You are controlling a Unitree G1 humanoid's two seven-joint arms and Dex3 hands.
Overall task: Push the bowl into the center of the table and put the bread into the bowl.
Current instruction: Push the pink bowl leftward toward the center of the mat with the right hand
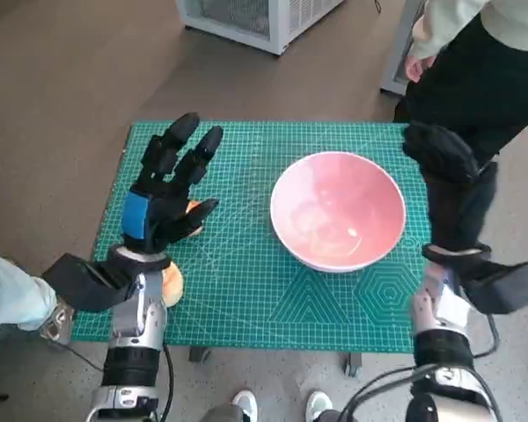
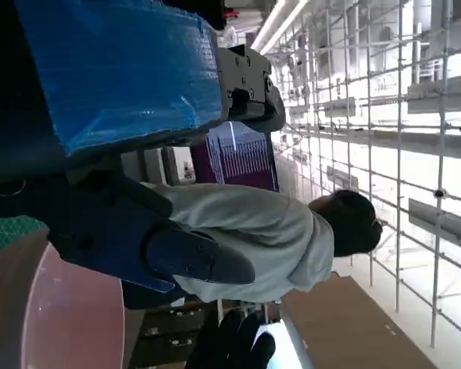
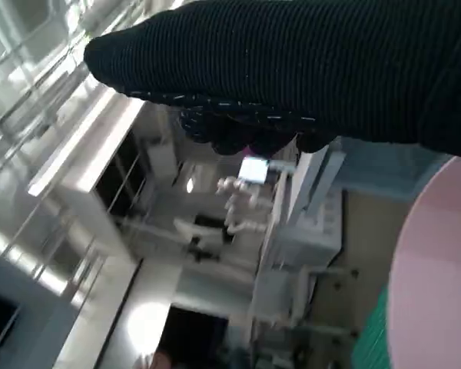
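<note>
The pink bowl (image 1: 337, 211) stands empty on the green mat (image 1: 246, 290), right of the middle; its rim also shows in the left wrist view (image 2: 69, 315) and the right wrist view (image 3: 438, 277). My left hand (image 1: 167, 195) hovers over the mat's left side with fingers spread, holding nothing. Tan bread (image 1: 172, 283) peeks out beside that wrist, and another patch shows under the thumb; the hand hides the rest. My gloved right hand (image 1: 440, 151) hangs by the bowl's far right rim, fingers loosely bent, empty, not touching the bowl as far as I can see.
A person in dark trousers and a pale top (image 1: 475, 53) stands at the far right corner, close to my right hand. A pale sleeve (image 1: 9, 299) reaches in at the near left. A white cabinet (image 1: 255, 18) stands beyond the table. Shoes (image 1: 246, 404) show at the near edge.
</note>
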